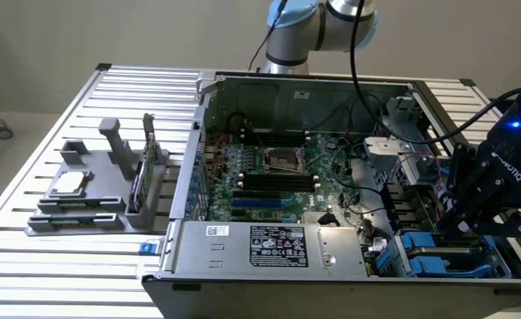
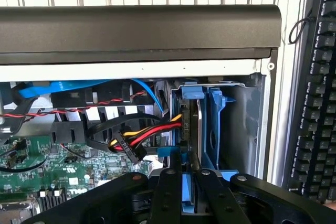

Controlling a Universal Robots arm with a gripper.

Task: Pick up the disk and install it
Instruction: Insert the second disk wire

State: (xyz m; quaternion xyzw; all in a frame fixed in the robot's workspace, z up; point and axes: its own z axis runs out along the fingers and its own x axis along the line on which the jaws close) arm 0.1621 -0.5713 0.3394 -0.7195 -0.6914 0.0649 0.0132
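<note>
case (image 1: 242, 86): drive bay (image 2: 247, 119) | disk (image 2: 187, 195) inside | tool (image 2: 185, 182) gripping

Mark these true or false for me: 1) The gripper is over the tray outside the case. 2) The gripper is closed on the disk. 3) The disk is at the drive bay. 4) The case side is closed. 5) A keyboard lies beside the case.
1) False. The gripper is at the case's corner on the exterior view's right, far from the tray.
2) True. The gripper is shut on the disk by its blue carrier.
3) True. The disk sits at the blue drive bay, standing on edge.
4) False. The case is open, motherboard exposed.
5) True. A keyboard lies beside the case.
</note>
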